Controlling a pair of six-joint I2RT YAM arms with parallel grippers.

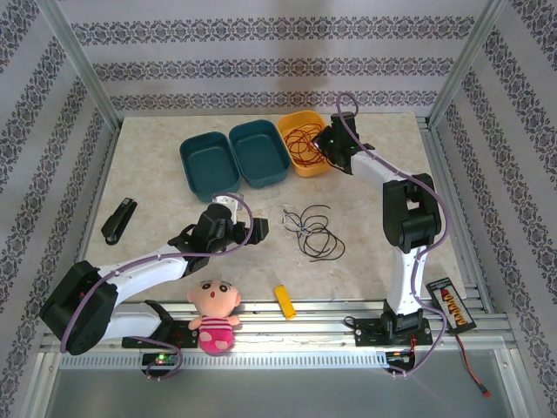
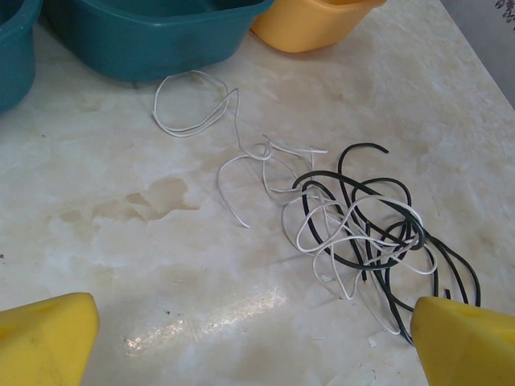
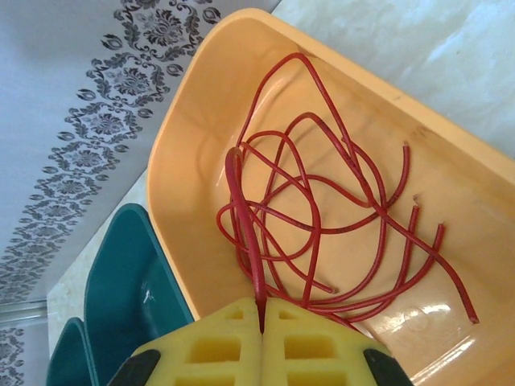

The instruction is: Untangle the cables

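Top external view: we see the marble-patterned bench (image 1: 157, 174) with the two arms bent over it. The left arm (image 1: 148, 266) points toward the middle. The left jaws stand wide apart, released, and their yellow pads (image 2: 44, 342) frame the loose heap in the left wrist view. The right arm (image 1: 405, 218) extends to the far edge, where the right jaws are clenched on a strand of the red cables (image 3: 314, 201), which lie coiled inside the yellow tub (image 3: 181, 161). Two teal tubs (image 1: 209, 161) sit just beside it on its left. The black and white cables (image 1: 312, 231) lie tangled on the bare bench, nearer than the tubs and just ahead of the left jaws. One white loop (image 2: 189, 104) trails toward a teal tub. A black stapler (image 1: 117, 219) lies at the left, and a doll (image 1: 213, 313) and a small yellow block (image 1: 285, 301) lie near the front edge.
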